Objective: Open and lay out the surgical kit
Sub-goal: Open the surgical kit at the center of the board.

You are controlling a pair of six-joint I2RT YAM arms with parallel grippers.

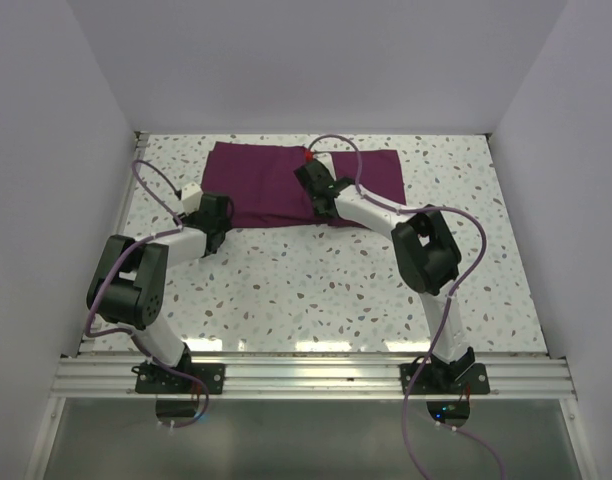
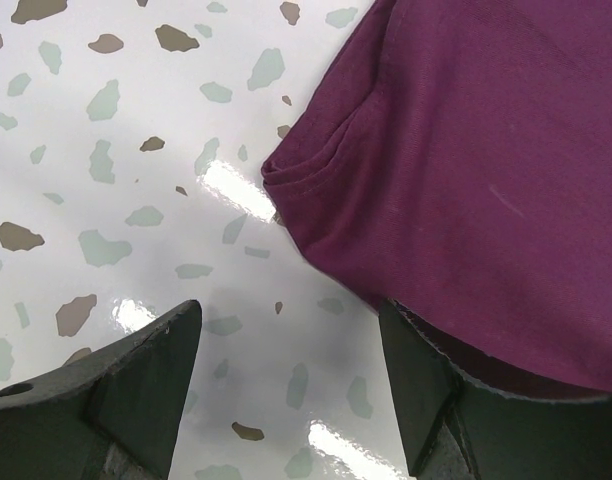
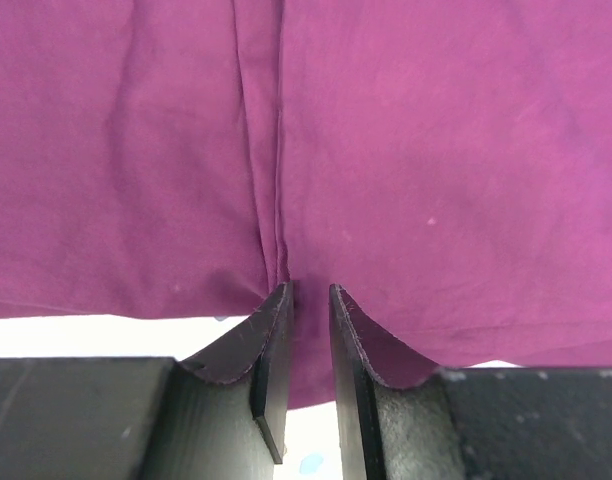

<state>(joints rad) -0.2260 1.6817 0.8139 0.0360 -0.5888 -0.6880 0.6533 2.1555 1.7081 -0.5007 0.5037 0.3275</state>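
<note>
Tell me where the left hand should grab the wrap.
Probably best to take the folded corner of the wrap, coming in low from the table side. The layers bunch into a raised lip there, and the open left hand faces it.

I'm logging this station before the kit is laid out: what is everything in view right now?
cloth wrap: one, dark purple, folded, far side of table
table: one, white with speckles
rail: one, silver, near edge
cables: lilac, one along each arm
left arm: white and black, reaching to the wrap's left end
right arm: white and black, reaching to the wrap's middle
left end effector: black, open, by the wrap's corner
right end effector: black, part open over a fold of the wrap
</note>
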